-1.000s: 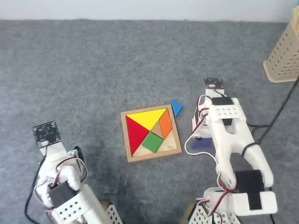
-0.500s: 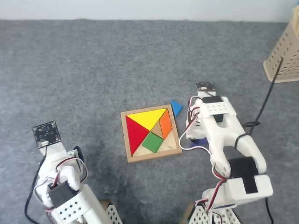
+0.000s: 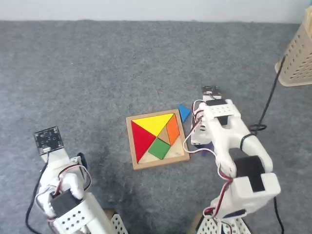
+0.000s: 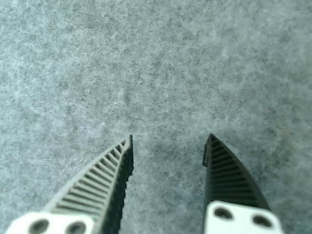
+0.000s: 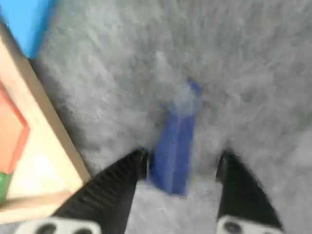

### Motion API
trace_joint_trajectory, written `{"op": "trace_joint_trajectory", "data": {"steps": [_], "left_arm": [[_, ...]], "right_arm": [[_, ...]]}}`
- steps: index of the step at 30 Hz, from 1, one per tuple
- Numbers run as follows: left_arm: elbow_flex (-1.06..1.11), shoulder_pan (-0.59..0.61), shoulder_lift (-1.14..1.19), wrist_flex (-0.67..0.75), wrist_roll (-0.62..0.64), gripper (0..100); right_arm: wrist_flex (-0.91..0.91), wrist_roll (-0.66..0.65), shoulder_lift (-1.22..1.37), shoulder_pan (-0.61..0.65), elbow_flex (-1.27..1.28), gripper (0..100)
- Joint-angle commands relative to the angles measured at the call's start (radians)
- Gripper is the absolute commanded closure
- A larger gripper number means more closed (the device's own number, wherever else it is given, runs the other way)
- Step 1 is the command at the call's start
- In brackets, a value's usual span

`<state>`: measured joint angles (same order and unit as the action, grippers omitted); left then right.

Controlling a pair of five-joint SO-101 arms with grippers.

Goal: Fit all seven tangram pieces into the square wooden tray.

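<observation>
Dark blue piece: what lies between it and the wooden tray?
In the right wrist view, a strip of grey carpet and one finger of the open right gripper, close beside the dark blue piece.

L gripper (image 4: pixel 170 138) low, jaws apart. R arm (image 3: pixel 222 129) stretched fwd; R gripper (image 5: pixel 184 155) jaws apart, prob. near-vertical.

Partly filled wooden tray (image 3: pixel 130 143); light-blue triangle (image 3: pixel 184 112) just off its corner; dark-blue piece (image 5: pixel 174 146) beside it

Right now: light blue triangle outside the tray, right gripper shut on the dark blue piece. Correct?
No: the right gripper is open. The right wrist view shows its fingers either side of the dark blue piece, not clamped. The light blue triangle is outside the tray, as you say.
</observation>
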<state>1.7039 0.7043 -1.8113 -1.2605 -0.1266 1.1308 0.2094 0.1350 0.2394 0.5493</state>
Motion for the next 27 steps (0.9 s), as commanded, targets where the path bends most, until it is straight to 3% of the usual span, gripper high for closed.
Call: {"op": "trace_joint_trajectory", "data": {"steps": [1,12,20,27], "left_arm": [[-0.019,-0.002,-0.011,-0.003,0.009,77],[-0.019,-0.002,-0.011,-0.003,0.009,77],[-0.019,-0.002,-0.011,-0.003,0.009,77],[-0.019,-0.002,-0.011,-0.003,0.009,77]], "right_arm": [[-0.022,0.014,0.004,0.004,-0.029,85.2],[0.007,0.011,-0.024,0.002,-0.048,97.2],[0.102,0.011,-0.283,0.019,-0.037,99.3],[-0.091,-0.052,-0.443,0.222,0.129,99.2]]}}
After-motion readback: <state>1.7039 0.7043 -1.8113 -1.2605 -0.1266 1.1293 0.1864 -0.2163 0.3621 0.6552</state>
